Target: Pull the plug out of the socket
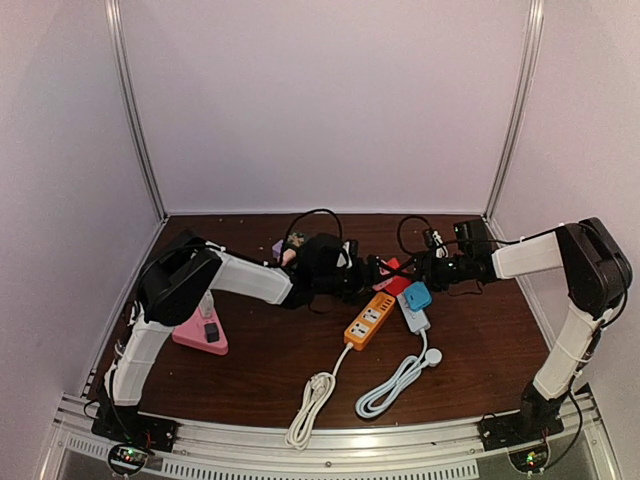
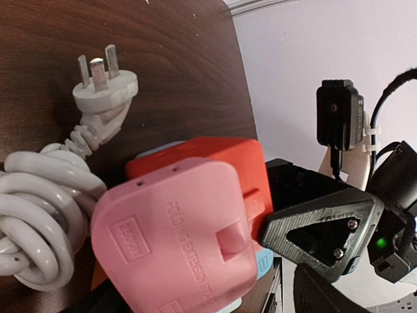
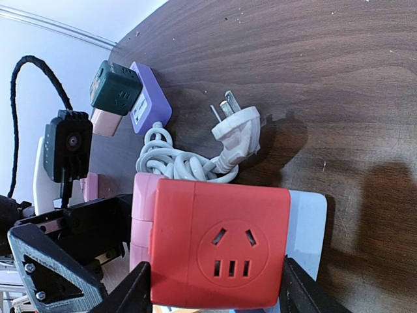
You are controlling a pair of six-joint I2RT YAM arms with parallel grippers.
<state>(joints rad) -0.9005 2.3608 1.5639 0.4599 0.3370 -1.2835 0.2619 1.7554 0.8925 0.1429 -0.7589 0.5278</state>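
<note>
A red cube socket (image 3: 221,251) is held just above the table, with a pink plug block (image 2: 176,235) stuck on its left side; the block also shows in the right wrist view (image 3: 140,215). My right gripper (image 3: 218,290) is shut on the red socket, one finger on each side. My left gripper (image 1: 360,272) comes from the other side and is still closing around the pink plug, with its fingers mostly hidden behind it. In the top view the red socket (image 1: 392,277) sits between both grippers, with the right gripper (image 1: 408,272) on its right. The plug is still seated against the socket.
A loose white plug (image 3: 238,134) with coiled cable (image 2: 39,215) lies just behind the socket. A green cube (image 3: 115,88) and a purple block (image 3: 151,99) stand farther back. An orange power strip (image 1: 368,320), a blue adapter (image 1: 417,296) on a white strip and a pink stand (image 1: 200,335) lie in front.
</note>
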